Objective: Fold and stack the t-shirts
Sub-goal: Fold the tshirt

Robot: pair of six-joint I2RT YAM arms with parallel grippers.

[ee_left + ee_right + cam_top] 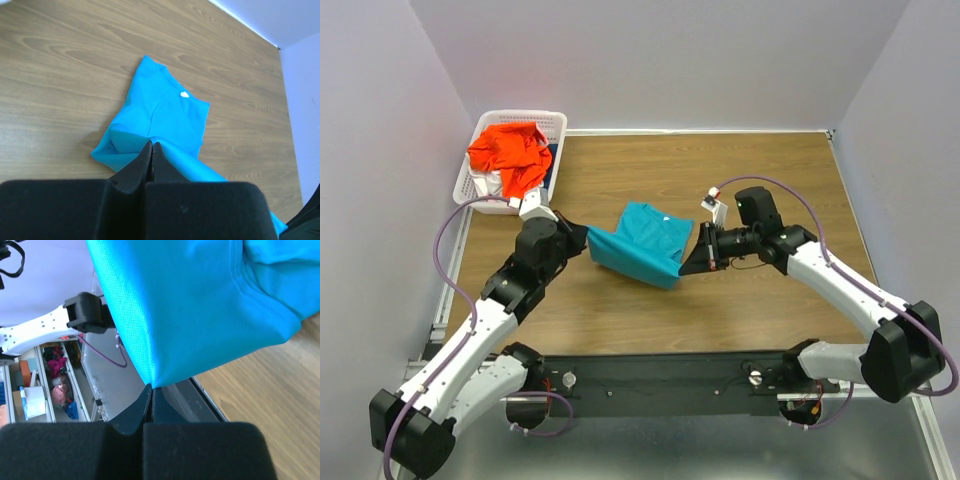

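Both arms are reaching in toward the middle of the table, elbows bent outward. The left gripper (582, 240) is pointing right, its fingers (142, 162) pressing together on a corner of the teal-blue t-shirt (642, 245). The right gripper (686, 262) is pointing left, facing it, its fingers (142, 405) pinching the opposite corner of that shirt.

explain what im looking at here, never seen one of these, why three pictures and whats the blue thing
Two robot arms are bolted at a wooden table's near edge. The top picture looks down from above; the other two come from cameras on each wrist. The blue thing is a teal t-shirt. The left gripper and right gripper are each shut on one end of it, holding that edge up while the rest lies on the table. The white basket at the back left holds an orange-red shirt and other cloth.
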